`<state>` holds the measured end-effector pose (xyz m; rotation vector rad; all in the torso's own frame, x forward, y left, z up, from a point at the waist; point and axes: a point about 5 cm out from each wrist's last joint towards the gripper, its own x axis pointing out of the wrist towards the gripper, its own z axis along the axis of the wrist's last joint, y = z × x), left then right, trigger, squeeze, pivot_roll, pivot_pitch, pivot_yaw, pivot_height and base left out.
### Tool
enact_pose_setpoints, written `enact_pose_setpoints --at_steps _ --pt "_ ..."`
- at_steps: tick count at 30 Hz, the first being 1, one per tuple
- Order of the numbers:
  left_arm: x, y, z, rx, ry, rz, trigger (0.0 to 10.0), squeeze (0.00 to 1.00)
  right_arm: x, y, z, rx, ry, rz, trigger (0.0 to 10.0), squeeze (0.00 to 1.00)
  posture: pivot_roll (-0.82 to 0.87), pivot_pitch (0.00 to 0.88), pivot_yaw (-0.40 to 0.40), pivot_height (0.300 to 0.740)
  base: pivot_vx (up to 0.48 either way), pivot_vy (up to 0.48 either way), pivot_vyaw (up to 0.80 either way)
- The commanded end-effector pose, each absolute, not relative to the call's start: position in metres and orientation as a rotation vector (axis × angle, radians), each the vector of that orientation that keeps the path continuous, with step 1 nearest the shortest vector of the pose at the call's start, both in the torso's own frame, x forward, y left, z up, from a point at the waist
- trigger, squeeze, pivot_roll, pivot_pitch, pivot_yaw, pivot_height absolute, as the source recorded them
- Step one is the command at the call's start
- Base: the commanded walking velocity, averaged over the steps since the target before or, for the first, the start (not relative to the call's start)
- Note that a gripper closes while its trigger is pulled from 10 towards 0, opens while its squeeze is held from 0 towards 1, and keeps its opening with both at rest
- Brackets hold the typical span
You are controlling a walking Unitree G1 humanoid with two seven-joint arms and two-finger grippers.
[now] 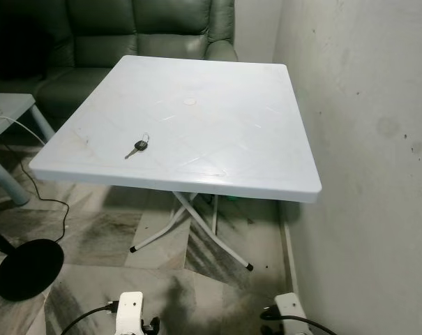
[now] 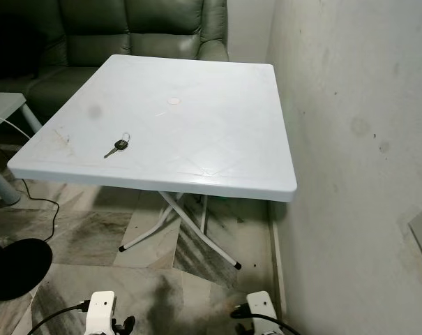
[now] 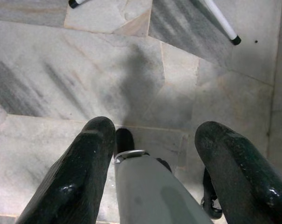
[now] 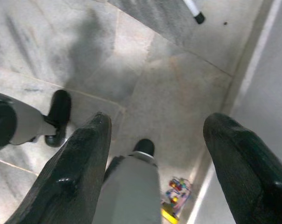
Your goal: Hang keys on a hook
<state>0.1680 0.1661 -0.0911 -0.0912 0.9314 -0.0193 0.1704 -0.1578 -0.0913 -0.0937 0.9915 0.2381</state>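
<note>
We find the keys (image 1: 139,146) lying flat left of centre in the frame, on the white table (image 1: 217,125) near its front edge. We judge them light, rigid and thin, apt to slide on smooth plastic; the dark head or the ring offers the best hold. No hook is visible. A sofa (image 1: 127,35) fills the upper left, a wall (image 1: 364,139) the right. Left gripper (image 3: 161,175) and right gripper (image 4: 157,172) hang over the floor (image 3: 61,84), fingers spread wide, holding nothing
</note>
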Motion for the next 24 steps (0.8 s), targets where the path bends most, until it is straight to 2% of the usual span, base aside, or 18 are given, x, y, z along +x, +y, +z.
enact_pose_setpoints --at_steps 1,24 --pt "0.1667 0.1691 -0.0914 -0.087 0.935 -0.012 10.0 0.00 0.1723 -0.1606 -0.0903 -0.099 0.988 0.238 10.0 0.00 -0.08 0.000 -0.003 0.740 0.000 0.000 0.00" --pt "0.1656 0.1695 -0.0919 -0.089 0.939 -0.014 10.0 0.00 0.1702 -0.1609 -0.0912 -0.092 0.994 0.234 10.0 0.00 -0.08 0.000 -0.003 0.740 0.000 0.273 0.00"
